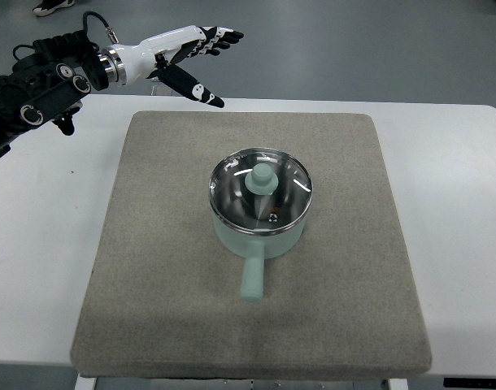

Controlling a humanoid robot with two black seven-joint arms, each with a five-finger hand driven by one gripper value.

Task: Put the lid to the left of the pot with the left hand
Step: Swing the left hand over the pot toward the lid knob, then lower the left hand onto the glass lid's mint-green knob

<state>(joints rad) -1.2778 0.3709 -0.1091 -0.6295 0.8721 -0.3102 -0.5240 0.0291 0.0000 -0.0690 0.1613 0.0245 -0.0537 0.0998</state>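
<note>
A pale green pot (pixel 260 240) stands near the middle of the grey mat (pixel 150 268), its handle pointing toward the near edge. A glass lid (pixel 261 188) with a steel rim and a pale green knob rests on the pot. My left hand (pixel 195 61) hovers above the table's far left edge, well up and left of the pot. Its fingers are stretched out and hold nothing. The black forearm enters from the upper left. No right arm shows.
The mat lies on a white table (pixel 459 244), with bare mat to the left of the pot. Grey floor runs beyond the far edge, and a shoe (pixel 53 6) shows at the top left.
</note>
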